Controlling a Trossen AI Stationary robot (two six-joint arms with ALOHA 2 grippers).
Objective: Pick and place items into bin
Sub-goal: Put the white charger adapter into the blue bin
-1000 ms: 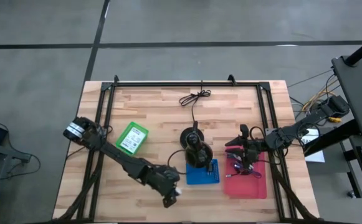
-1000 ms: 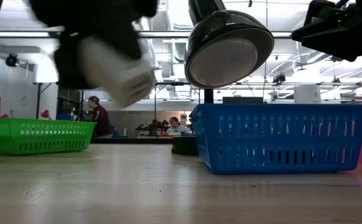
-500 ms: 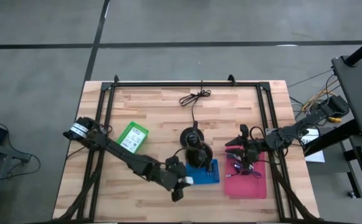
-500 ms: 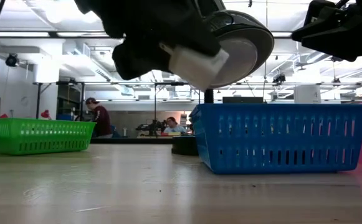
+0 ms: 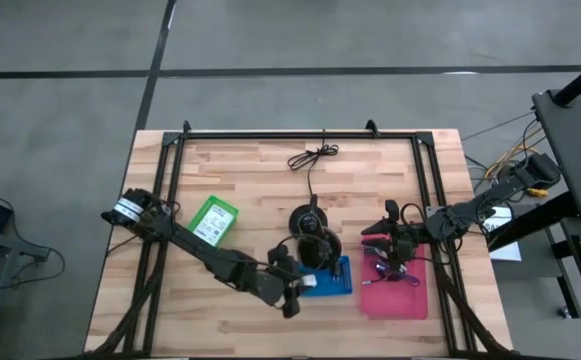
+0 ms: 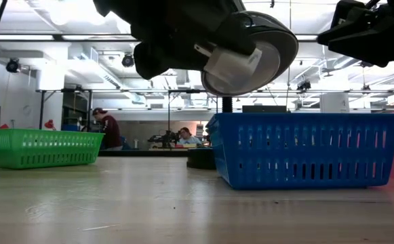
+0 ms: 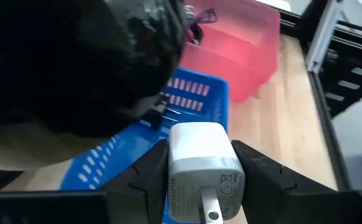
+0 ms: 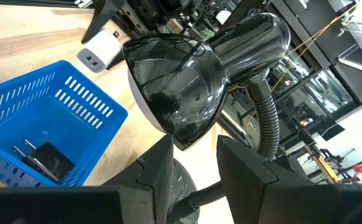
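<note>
1. Left tool [image 7: 199, 171] pinches a white charger [image 7: 200, 167] between its fingers, held in the air just at the blue bin's [image 5: 327, 283] near-left edge; the left wrist view shows its metal prong end, the high view only a white speck at the tool [image 5: 295, 290]
2. Green bin [image 5: 213, 220] sits well apart on the table's [image 5: 250, 170] left half; low view shows it far left [image 6: 42, 148]
3. Low view shows the charger [image 6: 232, 62] above the blue bin's rim [image 6: 305, 148], in front of the black lamp head [image 6: 268, 47]
4. Right wrist view shows a black plug adapter [image 8: 47, 160] lying inside the blue bin, and the charger [image 8: 103, 48] beyond its rim
5. Lamp head hangs over the blue bin and hides part of it from above; open room over the bin is tight
6. Right tool [image 5: 402, 258] hovers over the red bin [image 5: 395, 295], fingers a little apart with nothing seen between them; red bin contents too small to make out
</note>
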